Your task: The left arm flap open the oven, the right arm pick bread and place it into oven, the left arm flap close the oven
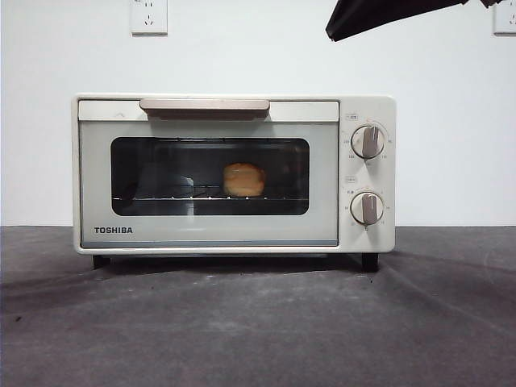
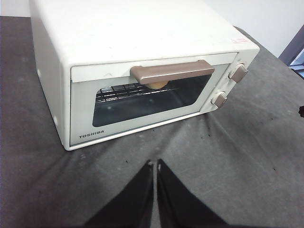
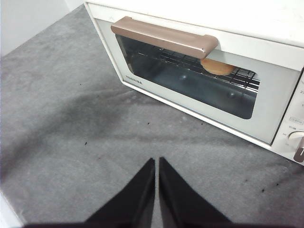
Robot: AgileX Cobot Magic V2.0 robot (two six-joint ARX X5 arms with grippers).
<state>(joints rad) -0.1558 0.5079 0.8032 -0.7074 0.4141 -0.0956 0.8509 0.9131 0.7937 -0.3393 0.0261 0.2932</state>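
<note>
The cream-white TOSHIBA oven [image 1: 234, 173] stands on the grey cloth with its glass door shut. The golden bread [image 1: 243, 179] sits inside on the wire rack [image 1: 210, 197], seen through the glass. It also shows in the left wrist view [image 2: 156, 85] and the right wrist view [image 3: 217, 67], partly hidden by the beige handle [image 2: 171, 71]. My left gripper [image 2: 155, 164] is shut and empty, raised in front of the oven. My right gripper [image 3: 156, 161] is shut and empty, also back from the door. One black arm tip [image 1: 379, 16] shows at the top right.
Two round knobs [image 1: 368, 141] sit on the oven's right panel. Grey cloth [image 1: 258, 322] covers the table in front. A white wall with sockets [image 1: 149, 16] stands behind.
</note>
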